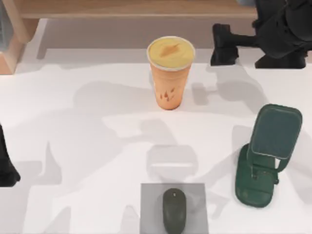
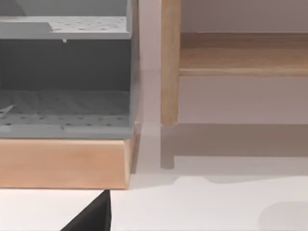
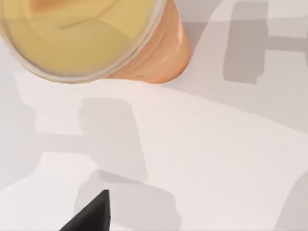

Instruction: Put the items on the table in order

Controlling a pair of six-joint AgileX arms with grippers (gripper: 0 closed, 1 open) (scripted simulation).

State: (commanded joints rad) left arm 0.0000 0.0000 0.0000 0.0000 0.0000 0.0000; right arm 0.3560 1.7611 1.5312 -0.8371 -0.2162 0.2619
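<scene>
A dark green phone stand (image 1: 265,163) is seen at the right, a grey square pad (image 1: 151,207) at the near edge, and a wooden shelf (image 1: 131,9) along the far side.

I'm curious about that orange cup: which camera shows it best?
The top view: the whole cup stands upright on the table, lid to base. The right wrist view catches part of its lid and its side down to the base, close up. The left wrist view faces the shelf.

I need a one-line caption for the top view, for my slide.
Orange cup at the table's back centre, mouse on grey pad at front, green phone stand at right, right gripper near the shelf.
</scene>
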